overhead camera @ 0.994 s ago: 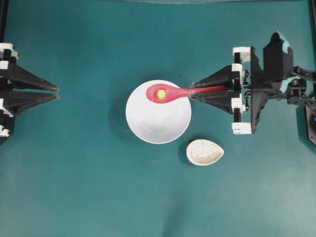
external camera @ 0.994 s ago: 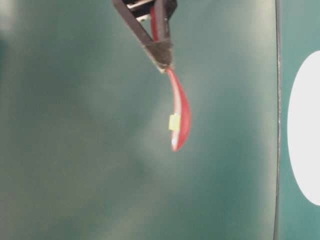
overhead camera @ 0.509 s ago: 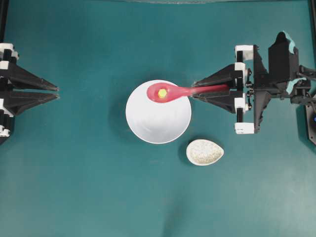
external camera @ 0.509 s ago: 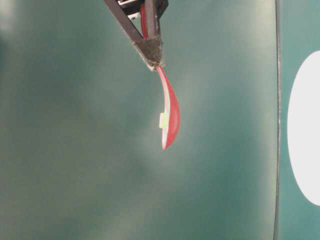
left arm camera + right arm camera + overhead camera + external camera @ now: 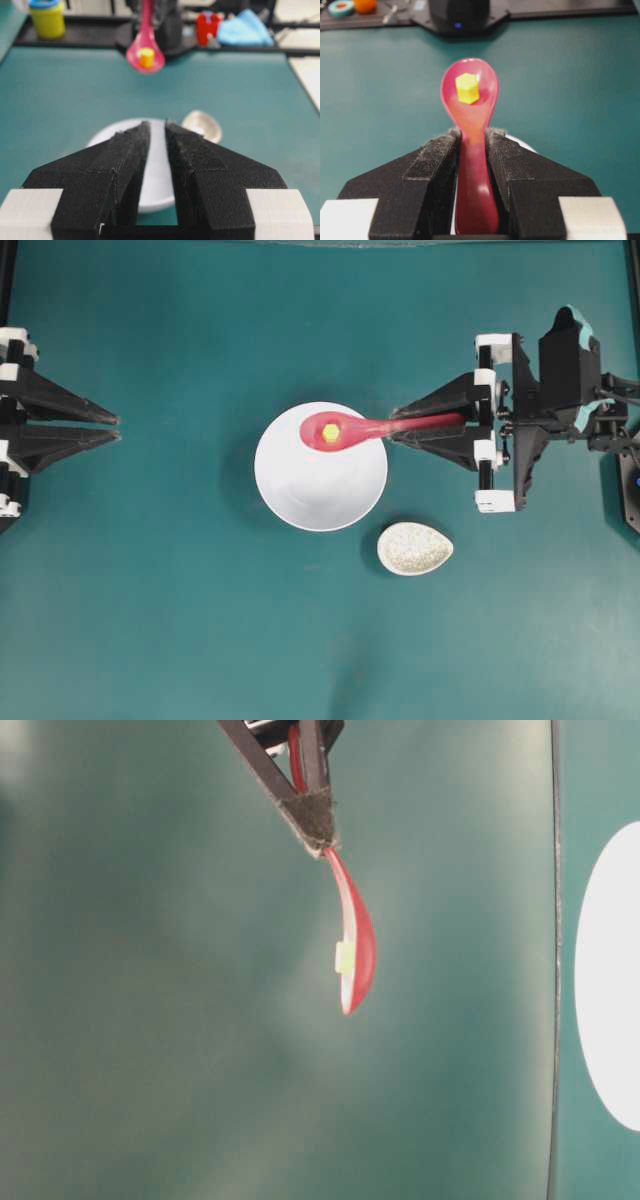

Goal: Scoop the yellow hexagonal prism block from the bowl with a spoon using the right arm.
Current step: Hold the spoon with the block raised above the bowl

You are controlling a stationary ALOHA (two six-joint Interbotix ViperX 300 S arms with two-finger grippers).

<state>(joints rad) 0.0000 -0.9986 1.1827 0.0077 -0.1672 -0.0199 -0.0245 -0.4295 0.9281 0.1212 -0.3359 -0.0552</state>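
While the right tool (image 5: 471,137) clamps the spoon (image 5: 345,429) at frame centre, keep it level so the block (image 5: 467,88) stays put.

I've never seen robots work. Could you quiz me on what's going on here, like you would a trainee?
1. True or false: the yellow block lies in the spoon.
2. What grips the spoon's handle? A) left gripper B) right gripper
3. Which dish sits beside the white bowl?

Key:
1. True.
2. B; its jaws clamp the handle, while the left gripper holds nothing.
3. The small speckled dish.
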